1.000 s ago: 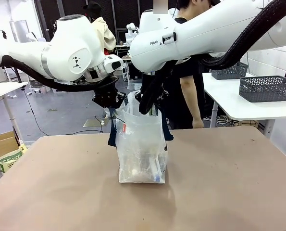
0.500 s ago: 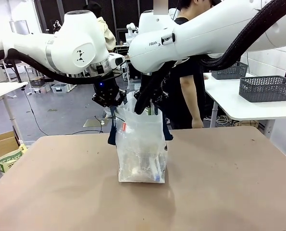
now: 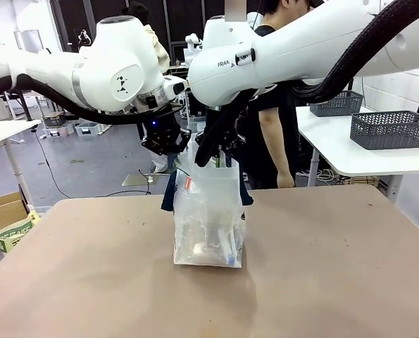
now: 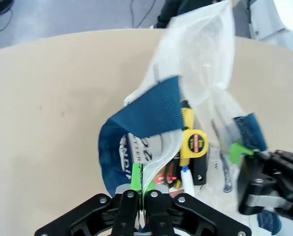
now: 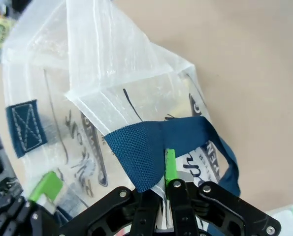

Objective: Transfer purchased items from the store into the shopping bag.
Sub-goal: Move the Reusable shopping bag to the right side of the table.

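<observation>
Shopping bag (image 3: 208, 218) stands mid-worktop (image 3: 89, 282), with a yellow tape measure (image 4: 194, 142) inside. Left pincer (image 4: 138, 172) is clamped on the rim by the navy strap (image 4: 146, 110). Right pincer (image 5: 168, 167) is clamped on the opposite rim, likely holding the floppy mouth upright.

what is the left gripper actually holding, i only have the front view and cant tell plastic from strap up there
Observer: In the left wrist view, the left gripper is shut on the thin translucent rim of the shopping bag. The plastic runs up from between its green pads.
Operator: ok and the right one
Observer: In the right wrist view, the right gripper is shut at the bag's rim, right where a navy strap crosses it. I can't tell whether the strap itself is between the pads.
</observation>
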`<state>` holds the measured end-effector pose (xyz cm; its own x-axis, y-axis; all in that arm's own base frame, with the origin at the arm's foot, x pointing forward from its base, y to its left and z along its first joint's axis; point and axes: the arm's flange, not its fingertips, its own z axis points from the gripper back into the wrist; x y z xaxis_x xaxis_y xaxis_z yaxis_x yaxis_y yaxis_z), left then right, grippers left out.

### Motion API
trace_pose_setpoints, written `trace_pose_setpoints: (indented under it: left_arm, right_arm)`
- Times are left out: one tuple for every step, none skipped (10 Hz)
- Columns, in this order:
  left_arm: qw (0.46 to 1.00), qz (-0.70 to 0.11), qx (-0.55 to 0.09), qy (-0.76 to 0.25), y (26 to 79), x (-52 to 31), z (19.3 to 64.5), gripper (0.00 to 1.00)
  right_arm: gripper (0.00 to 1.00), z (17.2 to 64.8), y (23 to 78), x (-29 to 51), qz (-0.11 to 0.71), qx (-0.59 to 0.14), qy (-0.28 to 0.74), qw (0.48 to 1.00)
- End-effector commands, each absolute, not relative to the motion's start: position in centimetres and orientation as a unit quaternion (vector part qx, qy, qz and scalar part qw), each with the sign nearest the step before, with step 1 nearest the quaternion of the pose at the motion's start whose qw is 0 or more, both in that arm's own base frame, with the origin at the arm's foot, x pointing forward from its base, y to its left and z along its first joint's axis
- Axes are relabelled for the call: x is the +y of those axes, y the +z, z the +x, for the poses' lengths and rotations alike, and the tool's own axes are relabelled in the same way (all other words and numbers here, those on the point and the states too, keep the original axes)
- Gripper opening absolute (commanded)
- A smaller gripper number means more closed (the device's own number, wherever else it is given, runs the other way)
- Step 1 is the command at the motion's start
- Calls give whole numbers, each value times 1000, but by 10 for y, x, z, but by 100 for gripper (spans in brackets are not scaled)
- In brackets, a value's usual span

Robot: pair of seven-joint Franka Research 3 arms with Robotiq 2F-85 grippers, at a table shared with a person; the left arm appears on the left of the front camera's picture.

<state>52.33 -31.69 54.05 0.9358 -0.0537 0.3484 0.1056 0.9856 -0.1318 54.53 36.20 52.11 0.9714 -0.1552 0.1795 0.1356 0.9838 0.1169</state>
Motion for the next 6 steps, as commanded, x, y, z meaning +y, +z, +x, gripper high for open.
trace_pose_setpoints:
  left_arm:
    - [975, -119, -183, -41, 541, -324, 529, 0]
    - [975, -123, -182, -38, 540, -325, 528, 0]
    - [975, -125, -181, -40, 540, -326, 528, 0]
    - [974, -121, -186, -54, 539, -320, 527, 0]
    - [977, -108, -180, -33, 540, -325, 525, 0]
    - [977, -108, -180, -33, 540, -325, 525, 0]
  right_arm:
    - [0, 554, 519, 373, 73, -77, -123, 987]
    - [0, 554, 518, 373, 78, -67, -132, 986]
    - [0, 555, 518, 370, 93, -53, -148, 983]
    - [0, 554, 519, 361, 78, -60, -130, 987]
    - [0, 555, 515, 363, 75, -71, -122, 987]
    - [0, 555, 515, 363, 75, -71, -122, 987]
